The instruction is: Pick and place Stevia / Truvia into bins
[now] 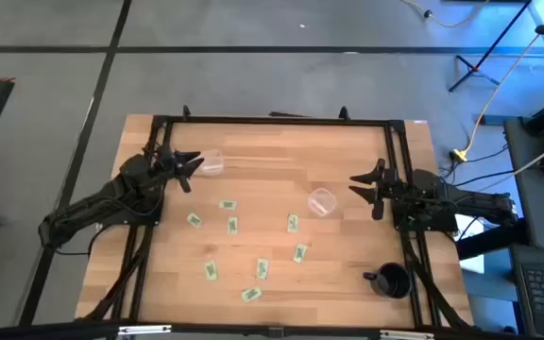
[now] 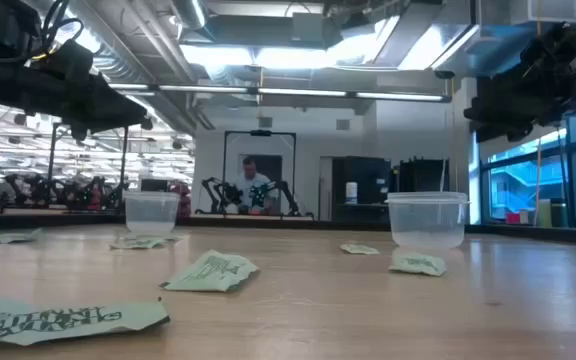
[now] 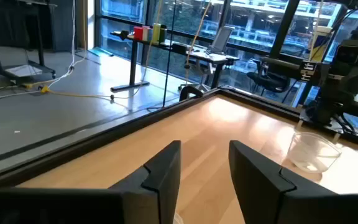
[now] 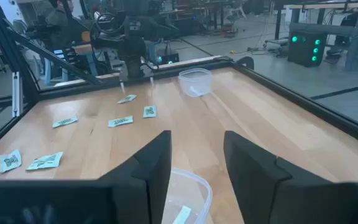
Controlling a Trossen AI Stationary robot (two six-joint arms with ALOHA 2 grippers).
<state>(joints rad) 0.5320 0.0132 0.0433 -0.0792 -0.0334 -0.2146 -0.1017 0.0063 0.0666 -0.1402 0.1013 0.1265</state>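
Both arms are up off the light wooden counter, each hovering by a cup, nothing held.

Left hand: fingers apart with empty air between them in its wrist view, sitting just beside the small round clear plastic cup at the far left of the counter. Right hand: fingers apart too, empty, with the second clear plastic cup right under and ahead of it. That cup already seems to have a packet inside (pale strip visible through the wall in the right wrist view; can't confirm it's a Stevia one).

Small green-and-white paper Stevia packets are loose and flat on the counter, around nine of them, spread in the middle and near part between the two arms, none touching a cup. Black mug with a handle sits near-right, not part of this.

Read: between picks, with most of the job left. Next move calls for choosing a packet, e.g. the one closest to the right cup, dropping straight down with fingers straddling it, and pinching low, since flat paper gives little edge to catch. The closest packets lie side by side, so watch for grabbing two.
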